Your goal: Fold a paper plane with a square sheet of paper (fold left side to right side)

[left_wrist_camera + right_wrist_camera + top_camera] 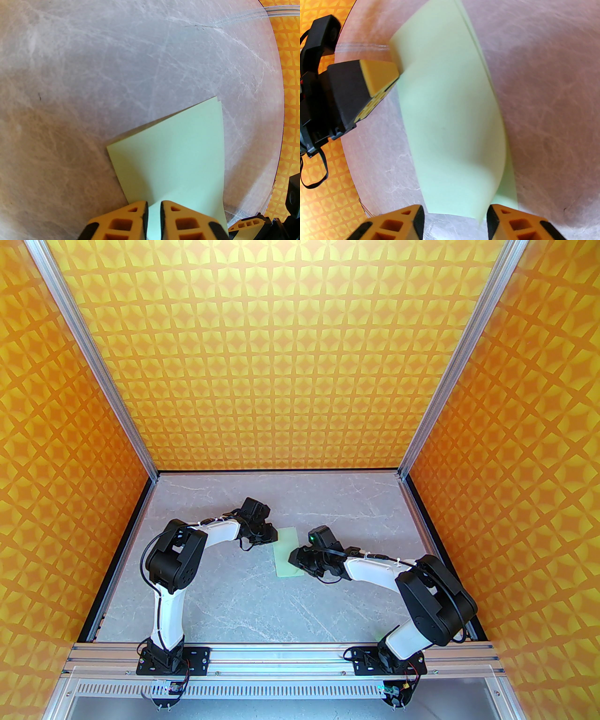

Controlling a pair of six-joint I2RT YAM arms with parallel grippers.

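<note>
- Nearest to the right wrist lens, the right gripper point(454, 211) stands about half open and holds nothing. Its two yellow fingers are on either side of the near end of the sheet of paper point(450, 117).
- I see the sheet lying on the table point(234, 596), near its middle, between both arms. It is doubled into a narrow rectangle, with the free edges almost meeting on the right.
- I find the left gripper point(154, 206) nearly closed, with only a thin gap where green paper shows. It sits at the folded left edge. I cannot tell if it pinches the paper or only presses on it.
- I judge the left-to-right fold is laid over but not creased, because the upper layer arches up at the near corner.
- Next, I think, the layer must be pressed flat along the fold without sliding the edges apart.
</note>
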